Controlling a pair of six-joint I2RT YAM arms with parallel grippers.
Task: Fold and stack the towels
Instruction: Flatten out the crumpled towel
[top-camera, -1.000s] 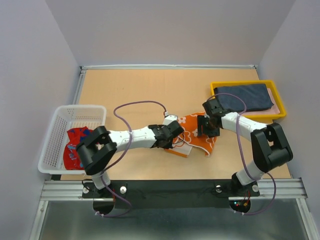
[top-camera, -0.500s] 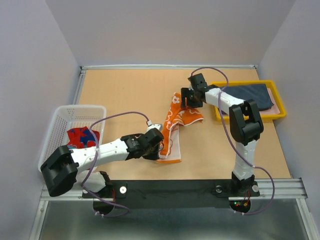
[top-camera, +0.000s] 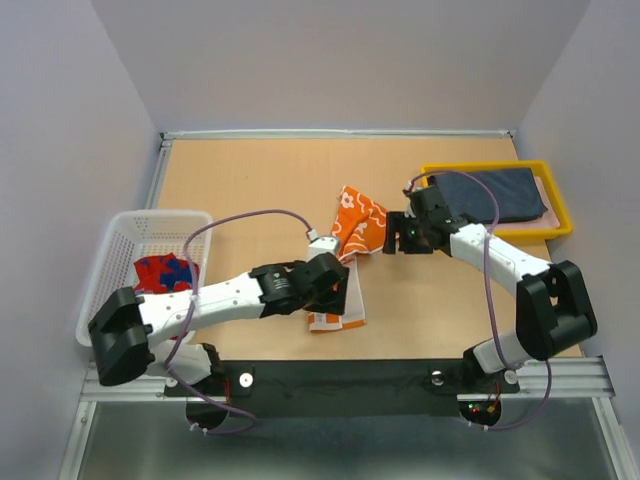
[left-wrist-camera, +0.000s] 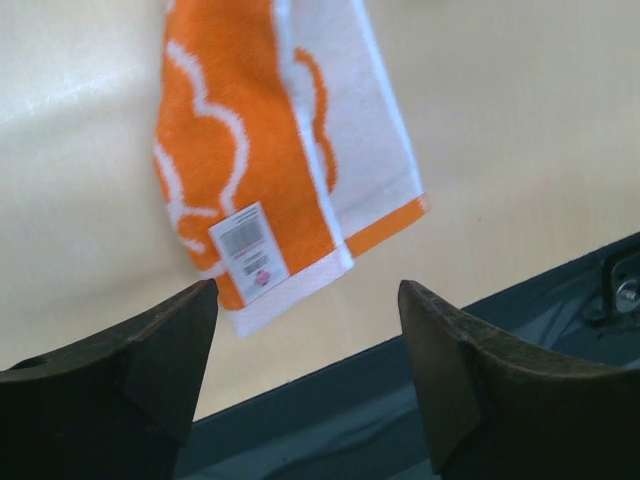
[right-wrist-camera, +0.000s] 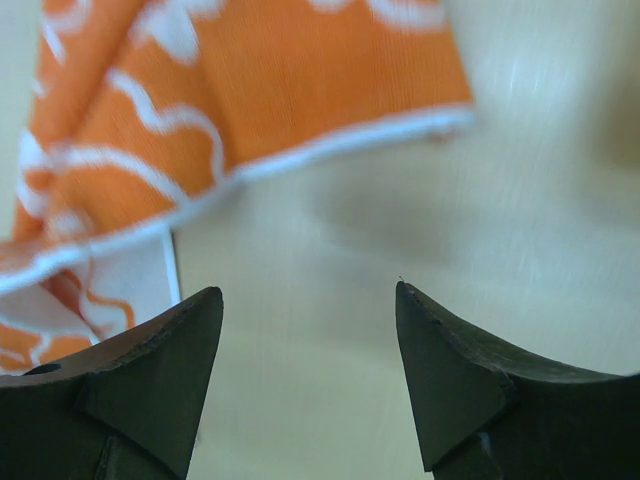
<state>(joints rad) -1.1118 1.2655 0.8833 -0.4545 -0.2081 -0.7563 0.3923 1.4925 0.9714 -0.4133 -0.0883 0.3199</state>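
An orange towel with a white pattern (top-camera: 352, 225) lies rumpled mid-table, its near end (left-wrist-camera: 260, 150) flat with a label showing. My left gripper (top-camera: 335, 295) hovers over that near end, open, nothing between its fingers (left-wrist-camera: 170, 340). My right gripper (top-camera: 393, 238) stands open just right of the towel's far end (right-wrist-camera: 250, 90), empty, apart from the cloth. A dark navy towel (top-camera: 495, 193) lies folded in the yellow tray (top-camera: 560, 225). A red towel with blue patches (top-camera: 160, 280) sits in the white basket (top-camera: 120, 250).
The basket stands at the left edge and the tray at the far right. The table's near edge and the black rail (left-wrist-camera: 500, 330) lie close in front of the towel's near end. Both arms reach toward the middle of the table.
My left gripper has opened and let go of the orange towel's near end. My right gripper has drawn back from the towel's far end toward the near right, and the cloth's far part has settled bunched.
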